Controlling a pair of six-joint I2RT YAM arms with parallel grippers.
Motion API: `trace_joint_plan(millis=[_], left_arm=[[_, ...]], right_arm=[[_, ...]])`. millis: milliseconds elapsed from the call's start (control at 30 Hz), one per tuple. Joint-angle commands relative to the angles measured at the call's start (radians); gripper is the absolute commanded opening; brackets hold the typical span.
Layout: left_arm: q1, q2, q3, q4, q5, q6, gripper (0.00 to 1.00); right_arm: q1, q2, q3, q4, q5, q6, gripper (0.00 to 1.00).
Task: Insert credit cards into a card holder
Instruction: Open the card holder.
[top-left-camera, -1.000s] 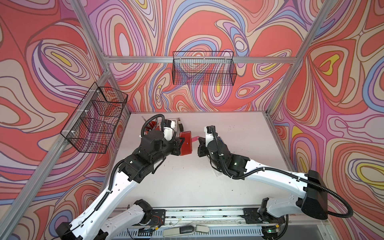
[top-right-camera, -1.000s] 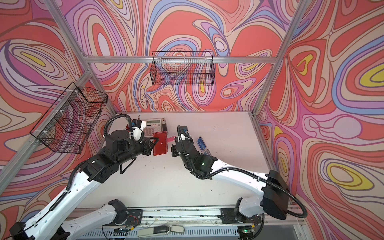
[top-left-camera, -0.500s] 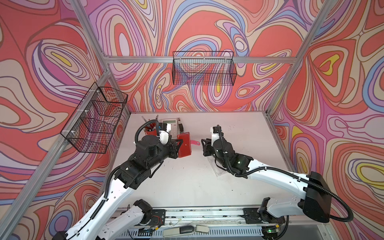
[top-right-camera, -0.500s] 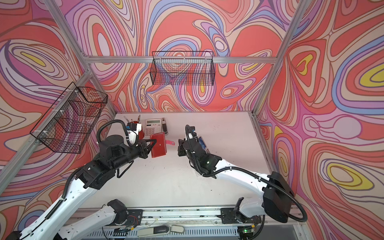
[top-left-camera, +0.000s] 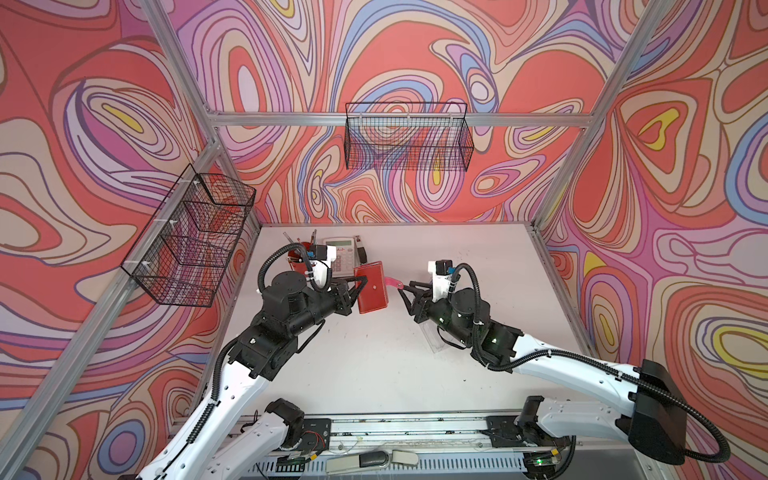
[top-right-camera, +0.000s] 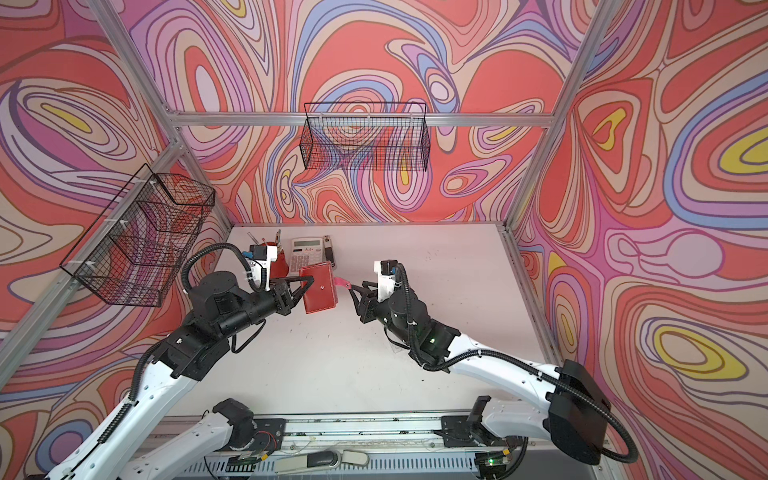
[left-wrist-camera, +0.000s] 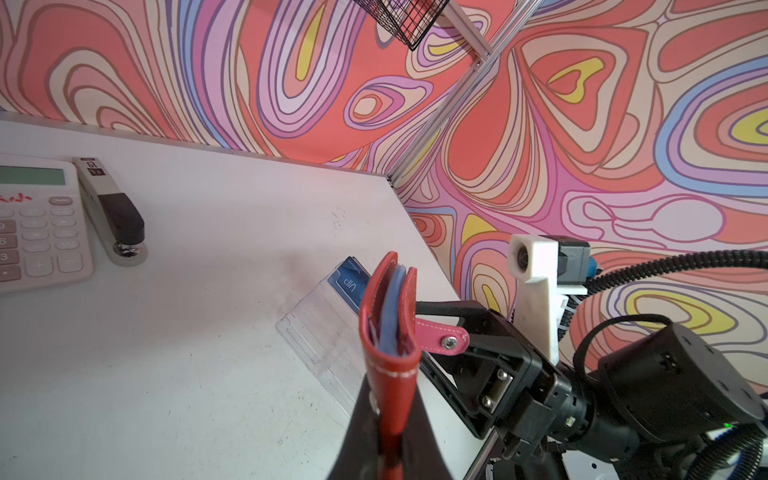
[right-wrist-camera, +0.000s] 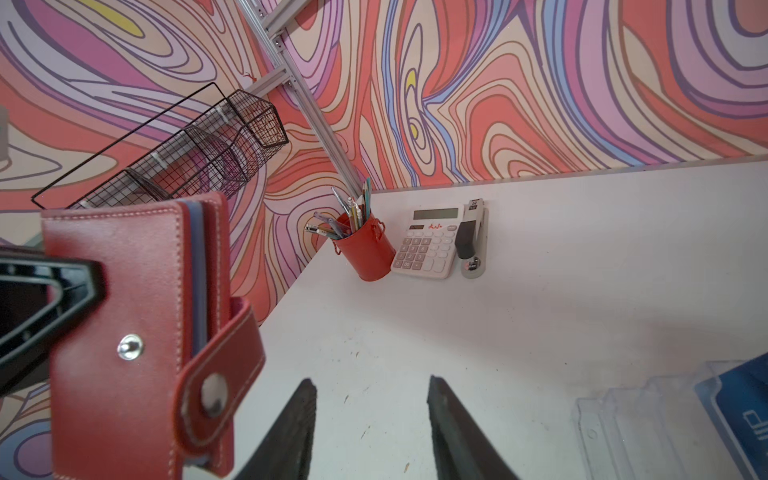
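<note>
L pincer (top-left-camera: 360, 289) clamped on card holder (top-left-camera: 374, 293); R pincer (right-wrist-camera: 370, 380) part-open, empty, beside snap tab (top-left-camera: 394, 283).

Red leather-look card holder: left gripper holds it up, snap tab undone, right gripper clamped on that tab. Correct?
No: the right gripper is open and empty beside the snap tab, per the right wrist view. The left gripper does hold the red leather-look card holder.

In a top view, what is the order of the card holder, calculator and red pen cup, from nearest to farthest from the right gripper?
1. card holder, just beside the right gripper, held by the left gripper.
2. calculator, behind it toward the back wall.
3. red pen cup, by the left wall.
</note>
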Motion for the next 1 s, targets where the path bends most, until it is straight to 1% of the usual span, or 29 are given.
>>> trace_joint_plan(millis=[0, 133, 233, 433, 567, 833, 967], left_arm=[[0.005, 0.004, 0.001, 0.077, 0.056, -0.007, 0.0], [0.005, 0.006, -0.003, 0.096, 0.085, -0.008, 0.0], [0.005, -0.003, -0.009, 0.1, 0.08, -0.008, 0.0], [0.005, -0.005, -0.009, 0.1, 0.078, -0.003, 0.0], [0.004, -0.002, -0.007, 0.092, 0.061, 0.003, 0.0], [0.006, -0.02, -0.007, 0.08, 0.046, 0.01, 0.0], [0.007, -0.02, -0.007, 0.074, 0.032, 0.015, 0.0]], right_arm=[[0.001, -0.009, -0.013, 0.071, -0.064, -0.011, 0.47], [0.001, 0.002, -0.013, 0.083, -0.091, -0.006, 0.47], [0.001, 0.009, -0.013, 0.088, -0.093, -0.004, 0.48], [0.001, 0.0, -0.025, 0.121, -0.145, -0.003, 0.48], [0.002, -0.019, -0.052, 0.149, -0.148, 0.001, 0.5], [0.002, 0.019, -0.041, 0.151, -0.166, 0.012, 0.5], [0.002, 0.01, -0.043, 0.151, -0.164, 0.011, 0.5]])
